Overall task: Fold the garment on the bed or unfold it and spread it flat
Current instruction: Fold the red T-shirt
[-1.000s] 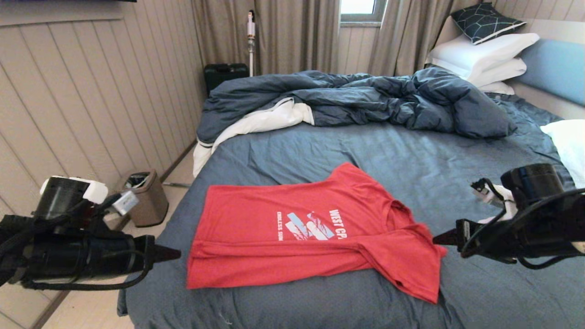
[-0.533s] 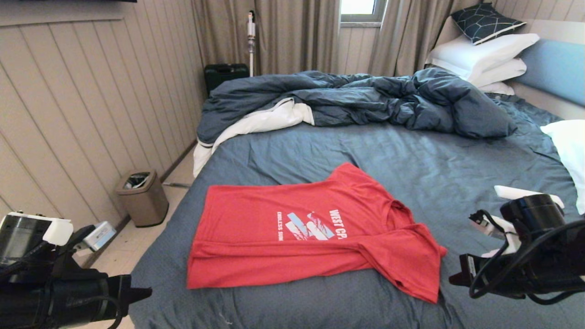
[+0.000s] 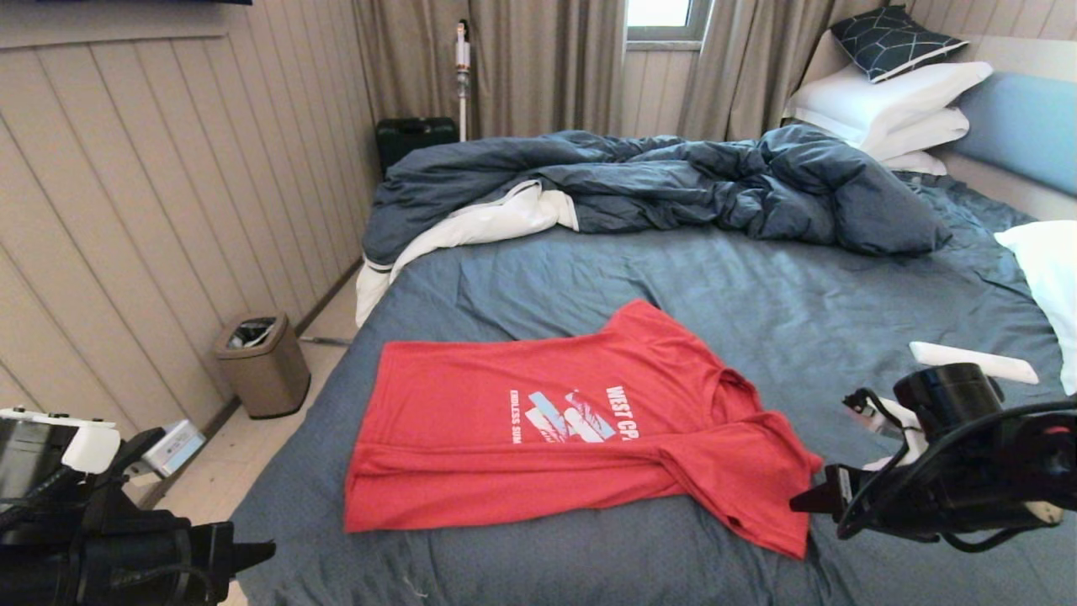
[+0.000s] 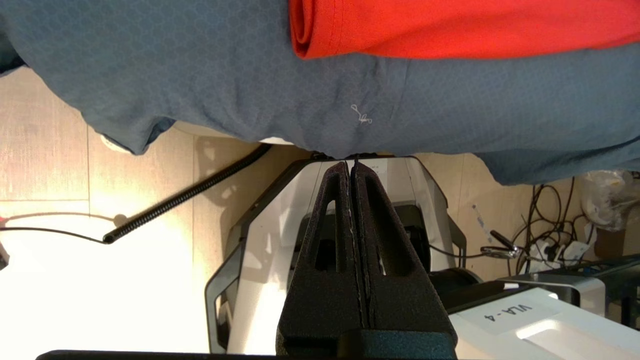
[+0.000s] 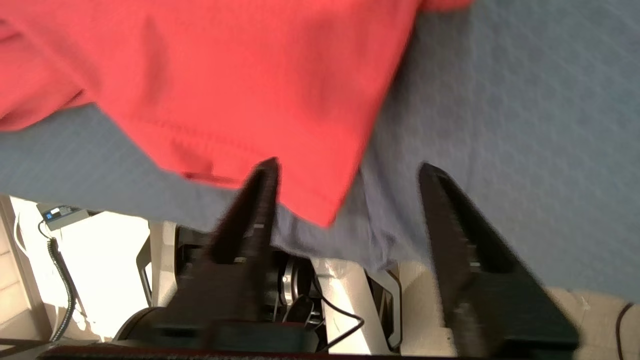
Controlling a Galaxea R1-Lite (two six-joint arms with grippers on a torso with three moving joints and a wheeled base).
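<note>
The garment lay on the near part of the bed, print up, partly folded — its near long edge doubled over and one sleeve trailing toward the bed's near edge. The step in hand was judged to be the approach for another fold or for smoothing. The right tool was held with its jaws spread wide and empty, just beside the trailing sleeve. The left tool was seen pressed fully closed on nothing, low off the bed's near corner, apart from the cloth. Next — the right tool would have to be lowered onto the sleeve hem and closed.
</note>
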